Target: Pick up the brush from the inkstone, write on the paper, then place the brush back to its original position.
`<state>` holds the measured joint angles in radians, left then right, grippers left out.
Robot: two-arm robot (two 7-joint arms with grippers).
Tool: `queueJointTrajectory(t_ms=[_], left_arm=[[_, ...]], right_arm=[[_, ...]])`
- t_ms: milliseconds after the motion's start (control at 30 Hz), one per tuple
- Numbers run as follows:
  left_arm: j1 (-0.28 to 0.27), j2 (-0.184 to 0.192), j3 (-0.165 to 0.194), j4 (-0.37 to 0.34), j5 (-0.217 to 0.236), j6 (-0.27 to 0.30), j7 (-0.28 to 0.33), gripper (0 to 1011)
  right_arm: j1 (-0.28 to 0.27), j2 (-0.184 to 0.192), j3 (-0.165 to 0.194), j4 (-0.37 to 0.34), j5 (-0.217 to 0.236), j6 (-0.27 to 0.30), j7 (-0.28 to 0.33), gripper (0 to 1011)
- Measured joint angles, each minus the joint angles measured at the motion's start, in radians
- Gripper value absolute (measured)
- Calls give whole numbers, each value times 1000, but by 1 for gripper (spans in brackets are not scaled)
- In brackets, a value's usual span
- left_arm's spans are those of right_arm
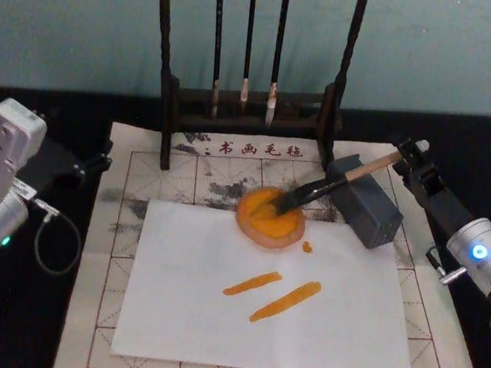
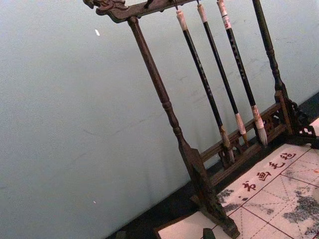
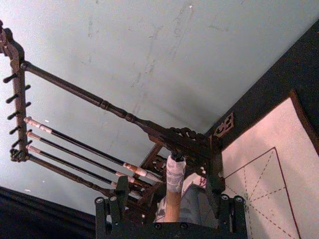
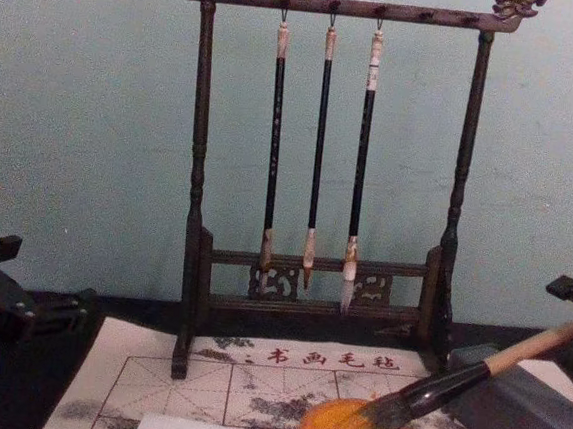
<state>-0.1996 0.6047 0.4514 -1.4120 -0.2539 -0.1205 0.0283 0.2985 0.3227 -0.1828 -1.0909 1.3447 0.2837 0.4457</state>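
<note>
The only writing I can read is on the cream mat [image 1: 109, 249] on the surface in front of me. A row of four red characters [image 1: 258, 148] is printed in its top margin, just in front of the foot of the wooden stand [image 4: 197, 167]. Left to right they look like 书画毛毡, and I am least sure of the last one.

On the white paper [image 1: 212, 330] lie two slanted orange strokes [image 1: 284, 301], plain dashes rather than a character. One hanging brush [image 2: 239, 64] has a pale band near its top with reddish marks, too small to read.
</note>
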Motion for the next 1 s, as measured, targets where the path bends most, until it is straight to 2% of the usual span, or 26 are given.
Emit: queueJointTrajectory(t_ms=[233, 433, 500, 533, 600, 633, 700, 800, 867, 900, 1000], left_arm=[[0, 0, 0, 0, 0, 0, 0, 1001], [0, 0, 0, 0, 0, 0, 0, 1001], [0, 0, 0, 0, 0, 0, 0, 1001], [0, 0, 0, 0, 0, 0, 0, 1001], [0, 0, 0, 0, 0, 0, 0, 1001], [0, 0, 0, 0, 0, 0, 0, 1001], [0, 0, 0, 0, 0, 0, 0, 1001], [0, 0, 0, 0, 0, 0, 0, 1001], [0, 0, 0, 0, 0, 0, 0, 1001], [0, 0, 0, 0, 0, 0, 0, 1001], [0, 0, 0, 0, 0, 0, 0, 1001]], right_arm=[[0, 0, 0, 0, -1, 0, 0, 996], [0, 0, 0, 0, -1, 0, 0, 898], [0, 0, 0, 0, -1, 0, 0, 843], [0, 0, 0, 0, -1, 0, 0, 782], [0, 0, 0, 0, -1, 0, 0, 747], [0, 0, 0, 0, -1, 0, 0, 690], [0, 0, 0, 0, -1, 0, 0, 661], [0, 0, 0, 0, -1, 0, 0, 531], [0, 0, 0, 0, -1, 0, 0, 516], [0, 0, 0, 0, -1, 0, 0, 447], [0, 0, 0, 0, -1, 0, 0, 371]])
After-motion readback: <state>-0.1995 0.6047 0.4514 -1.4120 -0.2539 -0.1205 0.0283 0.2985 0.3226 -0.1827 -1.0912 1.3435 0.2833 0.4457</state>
